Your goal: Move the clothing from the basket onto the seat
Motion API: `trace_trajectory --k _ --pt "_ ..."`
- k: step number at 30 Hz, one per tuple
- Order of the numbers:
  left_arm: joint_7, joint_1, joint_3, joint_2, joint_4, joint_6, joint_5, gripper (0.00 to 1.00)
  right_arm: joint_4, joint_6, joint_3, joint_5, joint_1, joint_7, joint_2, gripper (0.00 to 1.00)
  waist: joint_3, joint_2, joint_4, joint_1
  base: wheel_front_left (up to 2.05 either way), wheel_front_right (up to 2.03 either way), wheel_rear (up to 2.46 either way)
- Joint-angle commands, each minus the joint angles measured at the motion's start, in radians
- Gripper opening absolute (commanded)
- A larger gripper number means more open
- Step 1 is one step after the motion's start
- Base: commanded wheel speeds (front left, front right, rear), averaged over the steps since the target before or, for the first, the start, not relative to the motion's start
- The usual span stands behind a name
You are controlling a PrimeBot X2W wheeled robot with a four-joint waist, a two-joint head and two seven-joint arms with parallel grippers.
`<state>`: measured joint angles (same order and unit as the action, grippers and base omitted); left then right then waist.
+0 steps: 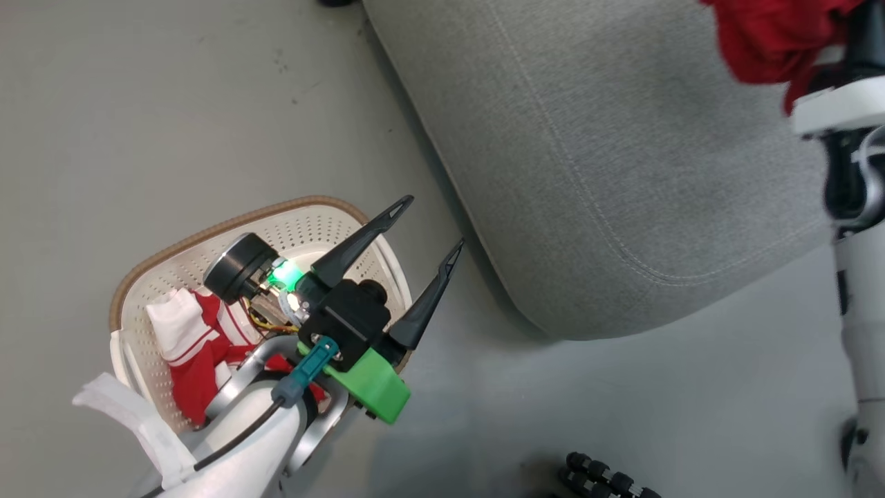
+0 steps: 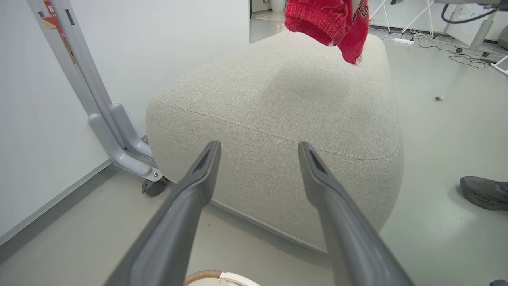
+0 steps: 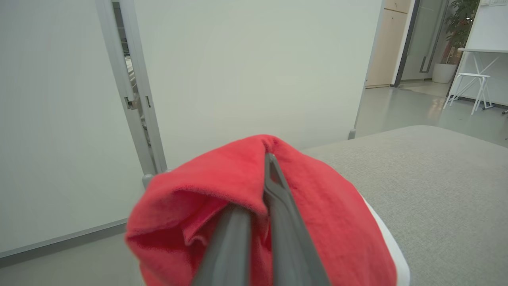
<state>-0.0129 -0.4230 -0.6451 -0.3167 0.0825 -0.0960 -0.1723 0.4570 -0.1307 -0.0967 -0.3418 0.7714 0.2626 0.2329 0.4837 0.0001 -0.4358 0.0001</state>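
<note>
The seat (image 1: pixel 622 173), a broad grey upholstered cushion, occupies the head view from 12 to 4 o'clock and stands on the floor. The basket (image 1: pixel 304 228), far smaller, sits on the floor at 8 o'clock, just beside the seat's near corner but apart from it. One garment of the clothing (image 1: pixel 767 34) hangs bunched at 1 o'clock over the far part of the seat. In the left wrist view its lowest corner reaches close to the cushion top, and contact cannot be confirmed. The second garment (image 1: pixel 200 346), red with white trim and thin stripes, lies crumpled in the basket at its 7 o'clock side, partly covered by the left forearm. The right claw (image 3: pixel 266 159) is closed tight on a fold of the hanging garment, with cloth draped over both fingers. The left claw (image 1: pixel 434 221) is spread wide and holds nothing. It is poised over the basket's 3 o'clock rim, pointing toward the seat. Assessment: the fabric appears light, limp and not fragile. It should bunch and trail rather than keep its shape, so a single-layer pinch risks slipping. The raised white-trimmed fold at the basket's 9 o'clock offers the thickest purchase. The white tape on the left forearm should be kept out of the grip.
</note>
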Motion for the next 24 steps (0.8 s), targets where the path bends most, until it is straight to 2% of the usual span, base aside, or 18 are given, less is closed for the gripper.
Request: trace_trajectory --k 1,6,8,12,13,14,15,17,24 --pt "0.002 -0.031 0.002 -0.006 0.005 -0.003 0.011 1.00 0.011 0.000 -0.029 0.019 0.042 0.003 0.024 0.00 0.106 -0.0001 0.105 -0.0001 0.00 0.00 0.00" --pt "0.016 -0.078 -0.011 0.002 0.012 -0.007 0.025 1.00 0.077 0.000 -0.117 0.064 0.129 0.003 0.092 0.00 0.170 -0.0001 0.163 -0.0001 0.00 0.00 0.00" --pt "0.025 -0.093 -0.016 0.008 0.009 -0.009 0.029 1.00 0.152 0.000 -0.154 0.093 0.140 0.003 0.100 0.00 0.191 -0.0001 0.180 -0.0001 0.00 0.00 0.00" --pt "0.044 -0.103 -0.023 0.022 -0.012 -0.005 0.025 1.00 0.285 0.000 -0.209 0.142 0.154 0.003 0.077 0.00 0.209 -0.0001 0.198 -0.0001 0.00 0.00 0.00" --pt "0.050 -0.105 -0.025 0.027 -0.016 -0.003 0.024 1.00 0.313 0.000 -0.221 0.150 0.150 0.003 0.072 0.10 0.212 -0.0001 0.201 -0.0001 0.00 0.00 0.00" --pt "0.054 -0.108 -0.027 0.030 -0.020 -0.003 0.023 1.00 0.338 0.000 -0.229 0.154 0.142 0.003 0.066 0.27 0.213 -0.0001 0.204 -0.0001 0.00 0.00 0.00" --pt "0.058 -0.110 -0.030 0.033 -0.027 -0.002 0.023 1.00 0.353 0.000 -0.238 0.157 0.134 0.003 0.055 0.55 0.214 -0.0001 0.206 -0.0001 0.00 0.00 0.00" --pt "0.066 -0.110 -0.031 0.035 -0.039 0.000 0.020 1.00 0.363 0.000 -0.255 0.159 0.116 0.003 0.036 0.98 0.213 -0.0001 0.205 -0.0001 0.00 0.00 0.00" --pt "0.085 -0.122 -0.023 0.032 -0.066 0.004 0.010 1.00 0.278 0.000 -0.304 0.137 0.029 0.003 -0.026 1.00 0.184 -0.0001 0.189 -0.0001 0.00 0.00 0.00"
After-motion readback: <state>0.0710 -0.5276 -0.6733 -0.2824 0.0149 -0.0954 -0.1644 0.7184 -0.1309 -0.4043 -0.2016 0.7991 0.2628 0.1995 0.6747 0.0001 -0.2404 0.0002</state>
